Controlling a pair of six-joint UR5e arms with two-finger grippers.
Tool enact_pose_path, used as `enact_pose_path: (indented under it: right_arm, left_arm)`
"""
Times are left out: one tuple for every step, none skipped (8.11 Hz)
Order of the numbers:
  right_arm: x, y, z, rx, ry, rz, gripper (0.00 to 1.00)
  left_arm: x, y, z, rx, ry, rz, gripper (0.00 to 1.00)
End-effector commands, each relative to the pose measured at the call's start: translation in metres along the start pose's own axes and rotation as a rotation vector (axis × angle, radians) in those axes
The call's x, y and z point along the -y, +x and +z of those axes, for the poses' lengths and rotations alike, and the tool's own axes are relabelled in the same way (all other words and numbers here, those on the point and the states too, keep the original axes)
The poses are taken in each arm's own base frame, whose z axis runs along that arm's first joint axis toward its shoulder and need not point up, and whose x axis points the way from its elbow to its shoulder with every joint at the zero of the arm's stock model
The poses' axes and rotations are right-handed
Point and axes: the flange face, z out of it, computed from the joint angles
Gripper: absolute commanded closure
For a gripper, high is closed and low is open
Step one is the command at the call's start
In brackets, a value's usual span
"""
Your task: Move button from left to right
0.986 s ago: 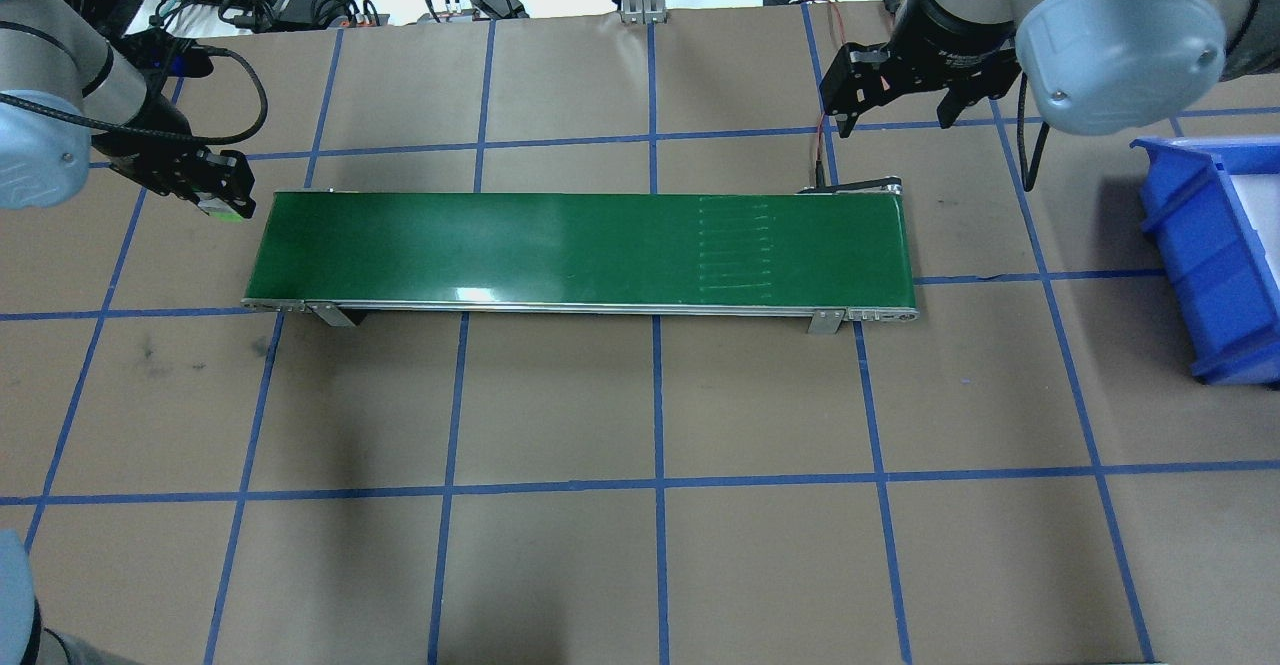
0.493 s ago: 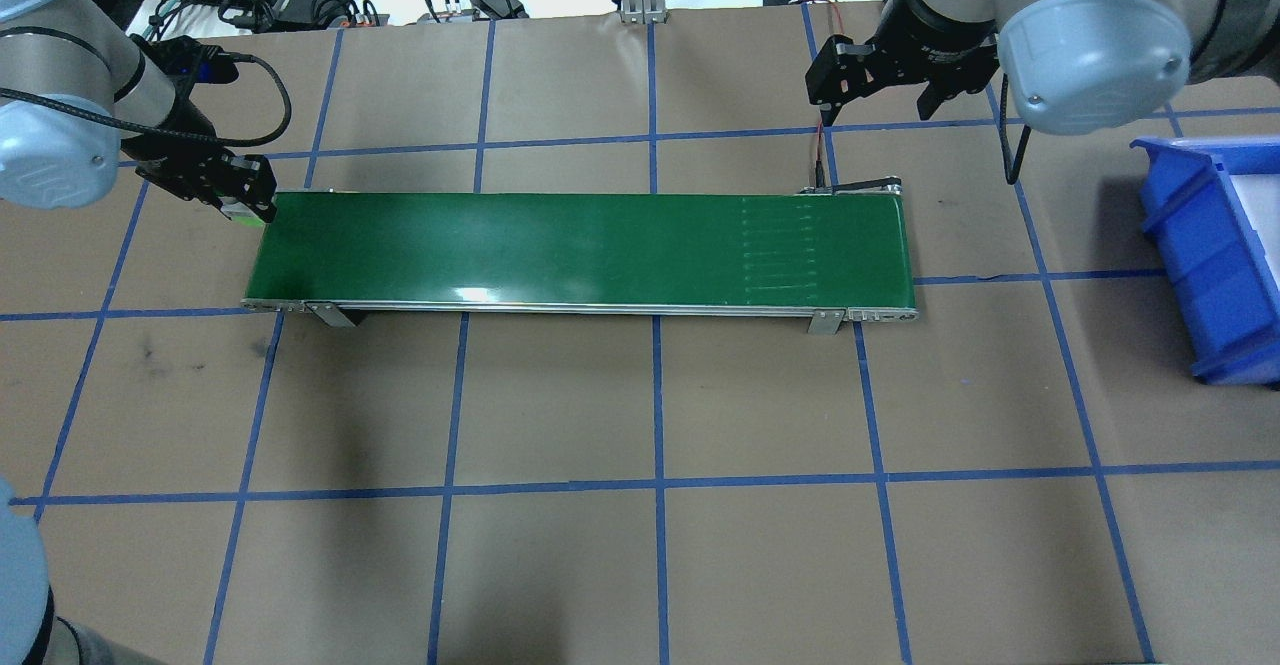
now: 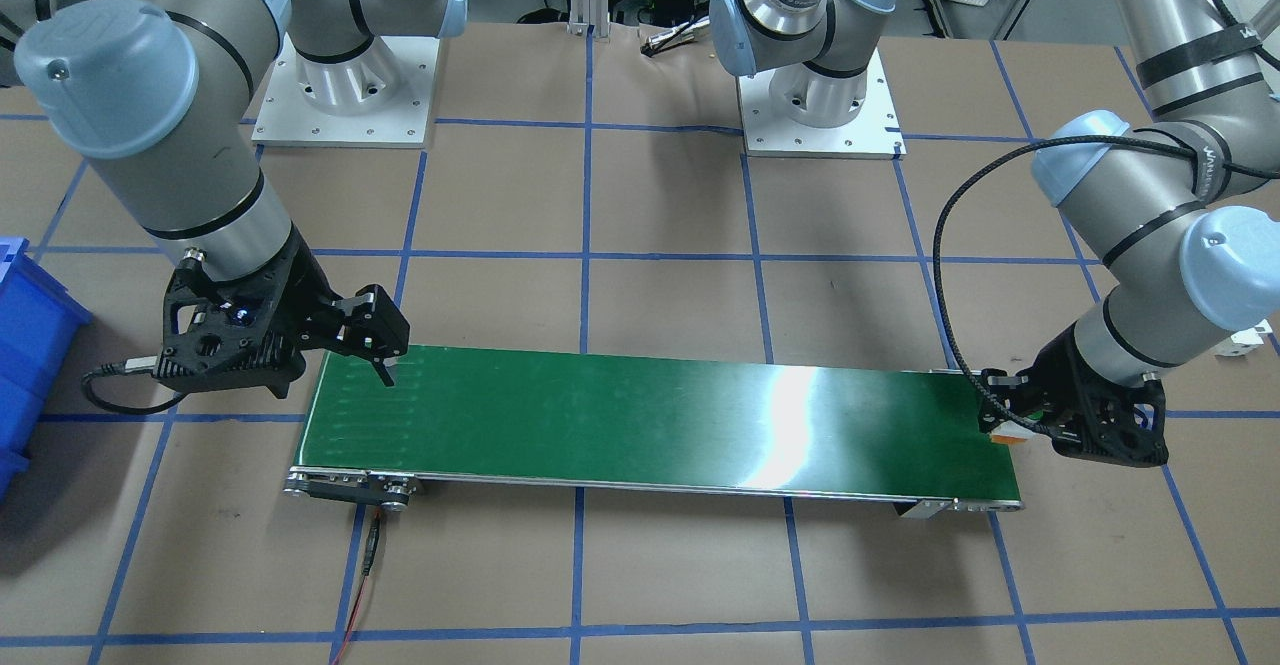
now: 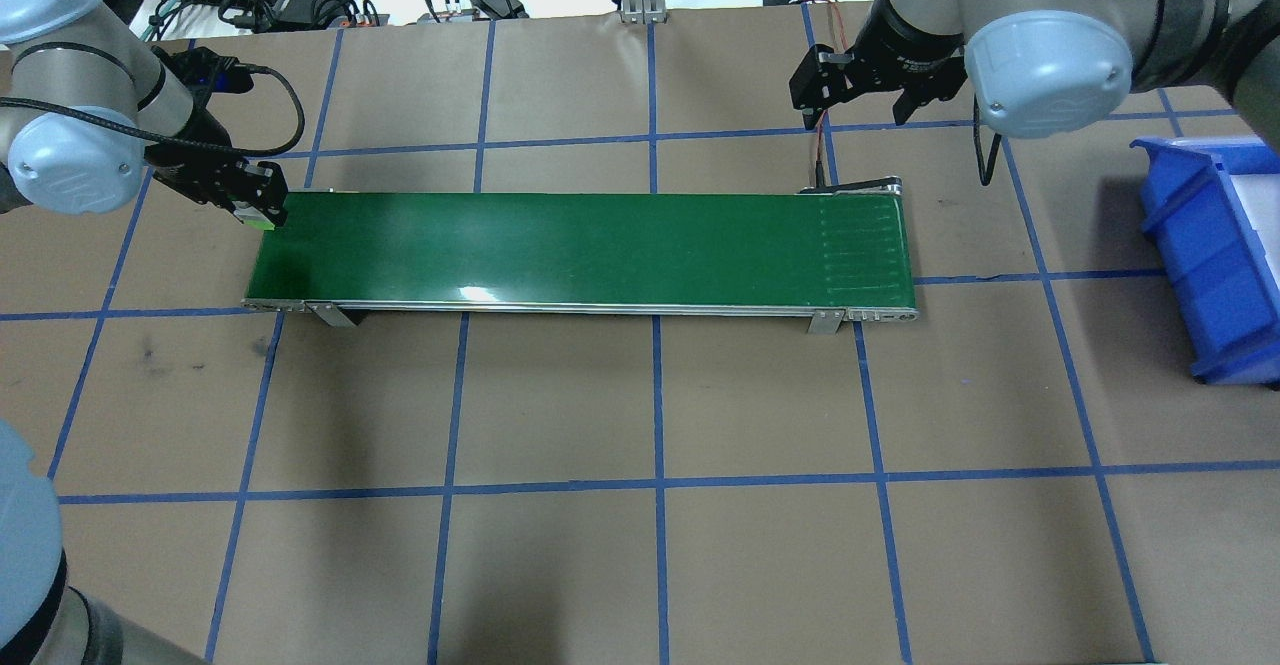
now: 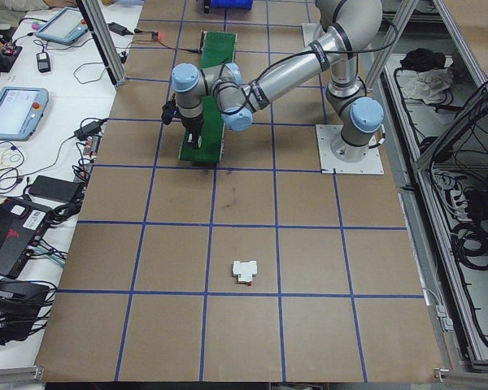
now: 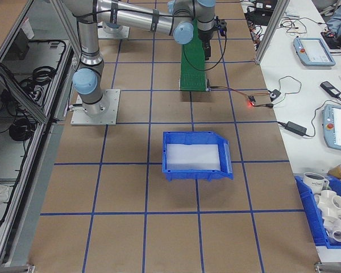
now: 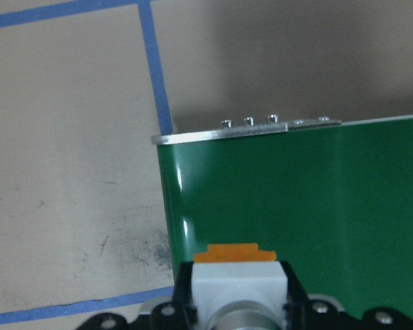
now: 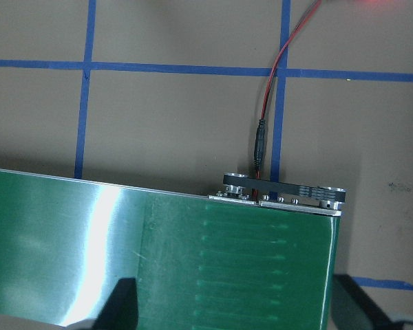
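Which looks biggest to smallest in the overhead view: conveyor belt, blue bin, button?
1. Conveyor belt, largest by far.
2. Blue bin, cropped at the frame's edge, so its full extent is not visible.
3. Button, tiny, held in the left gripper.

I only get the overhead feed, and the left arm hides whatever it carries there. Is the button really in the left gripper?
Observer: Yes. The left wrist camera shows the button, orange base forward, clamped in the left gripper over the left end of the green belt.
Operator: Is the right gripper ready to receive it?
Observer: The right wrist camera shows its fingers spread wide with nothing between them, over the belt's other end.
Operator: Is anything lying outside my frame?
Observer: The left side camera shows a white boxy part on the table, well beyond the belt's left end.
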Motion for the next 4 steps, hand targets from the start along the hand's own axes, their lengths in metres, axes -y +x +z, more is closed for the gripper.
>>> enact_pose_path:
  right_arm:
    - [0.0033,0.0014,0.0142,0.004,-0.020,0.002,0.00]
    - [0.0059,0.0019,0.0174,0.004,-0.011,0.001,0.00]
    - [0.0063,0.0020,0.0182,0.004,-0.011,0.001,0.00]
    - [0.0061,0.0020,0.0184,0.004,-0.013,0.003,0.00]
  left_arm:
    - [0.0004,-0.0003,0.0046,-0.004,-0.006,-0.002,1.00]
    - [0.0003,-0.0003,0.0072,-0.006,-0.010,-0.001,1.00]
    - [0.0001,-0.0002,0.0088,-0.008,-0.013,-0.004,1.00]
    - [-0.0007,0.0002,0.0102,-0.009,-0.016,-0.006,1.00]
